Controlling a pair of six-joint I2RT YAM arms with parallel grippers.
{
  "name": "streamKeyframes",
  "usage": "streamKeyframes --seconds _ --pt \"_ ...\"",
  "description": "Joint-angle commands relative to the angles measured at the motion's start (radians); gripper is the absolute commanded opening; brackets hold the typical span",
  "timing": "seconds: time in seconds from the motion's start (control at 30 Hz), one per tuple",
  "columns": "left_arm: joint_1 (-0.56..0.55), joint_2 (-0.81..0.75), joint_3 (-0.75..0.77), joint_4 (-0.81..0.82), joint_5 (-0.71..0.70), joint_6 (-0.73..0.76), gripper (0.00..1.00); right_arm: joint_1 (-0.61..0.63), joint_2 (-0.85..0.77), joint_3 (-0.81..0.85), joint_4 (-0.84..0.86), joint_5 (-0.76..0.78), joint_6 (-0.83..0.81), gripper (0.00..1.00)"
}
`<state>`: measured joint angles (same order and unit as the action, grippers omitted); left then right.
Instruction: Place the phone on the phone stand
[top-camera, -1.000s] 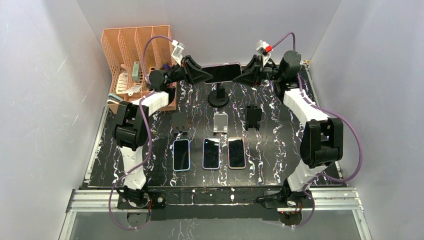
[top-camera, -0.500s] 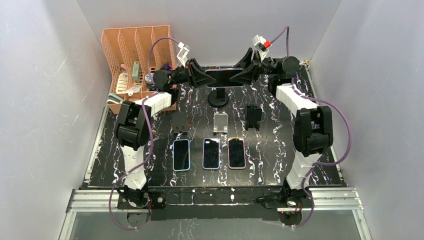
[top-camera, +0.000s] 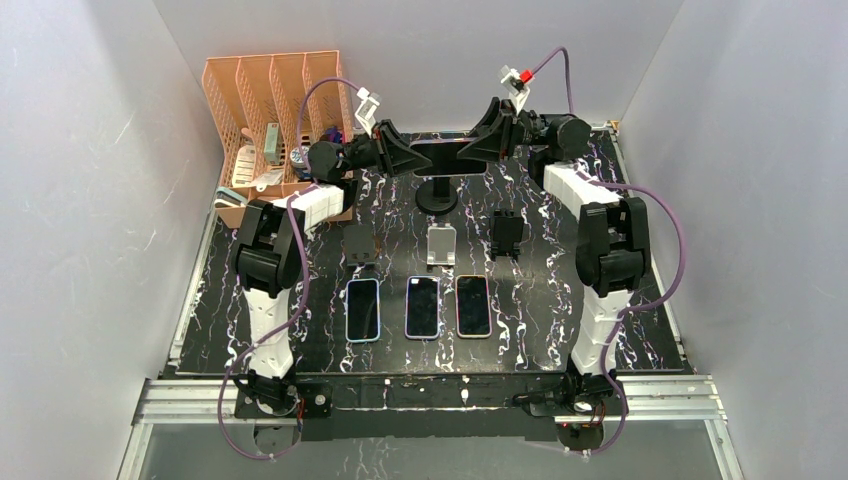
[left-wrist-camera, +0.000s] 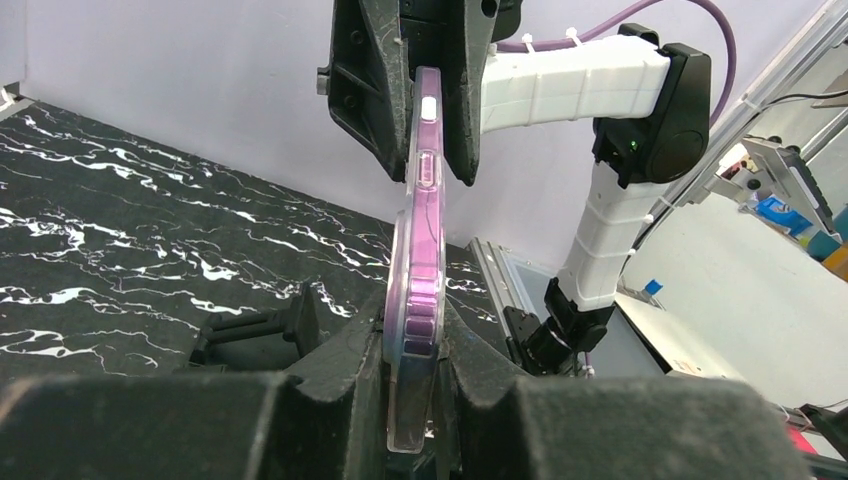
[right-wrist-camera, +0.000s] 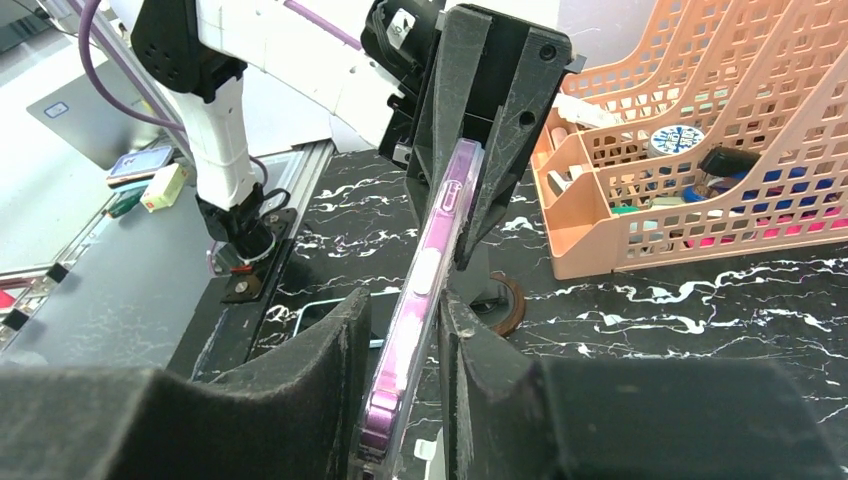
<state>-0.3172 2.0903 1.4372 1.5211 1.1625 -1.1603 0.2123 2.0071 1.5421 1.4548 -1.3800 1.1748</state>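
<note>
Clutter fills one peach-orange plastic mesh file rack (top-camera: 270, 100) with four upright slots, which stands at the rear left corner of the black, white-veined tabletop (top-camera: 540, 300).

Just right of the rack, the left gripper (top-camera: 418, 158) reaches toward the centre. It pinches the left end of a slim phone in a clear purple case (top-camera: 442, 157). The left wrist view shows the case wedged tight between its two fingers (left-wrist-camera: 345, 380).

That phone is off the table. It is held level in landscape, directly over the one tall black phone stand with a round base (top-camera: 436, 197) at mid-rear. Whether it touches the stand's head I cannot tell.

At the phone's right end is the right gripper (top-camera: 463, 152), with one finger on each side of the case. Both fingers stand open around it, with a gap beside the case.

Nearer the arms are two rows of three:
- **Small desk stands, left to right:** a black folding one (top-camera: 358, 243), a silver one (top-camera: 441, 244) and another black one (top-camera: 507, 233).
- **Phones lying flat, screens up, side by side but apart:** a light-blue-rimmed phone (top-camera: 363, 309), a purple-rimmed phone (top-camera: 423, 306) and a pink-rimmed phone (top-camera: 473, 305).

That makes four phones and four stands in all, with two arms.
</note>
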Motion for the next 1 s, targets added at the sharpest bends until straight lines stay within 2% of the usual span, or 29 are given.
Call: streamKeyframes --seconds 0.0,0.1,0.3,0.6,0.97 --pt "0.0 -0.029 0.042 0.27 -0.062 0.007 0.0 0.035 -0.003 0.062 0.212 -0.01 0.043 0.37" --pt "0.001 -0.031 0.042 0.27 -0.071 0.007 0.0 0.039 -0.001 0.053 0.237 0.014 0.048 0.48" --pt "0.0 -0.03 0.051 0.27 -0.089 0.011 0.0 0.048 0.002 0.027 0.289 0.048 0.049 0.6" --pt "0.001 -0.036 0.05 0.269 -0.107 0.019 0.0 0.049 -0.003 -0.037 0.36 0.182 0.005 0.61" --pt "0.002 -0.03 0.05 0.27 -0.113 0.016 0.0 0.049 -0.002 -0.059 0.366 0.258 -0.039 0.56"
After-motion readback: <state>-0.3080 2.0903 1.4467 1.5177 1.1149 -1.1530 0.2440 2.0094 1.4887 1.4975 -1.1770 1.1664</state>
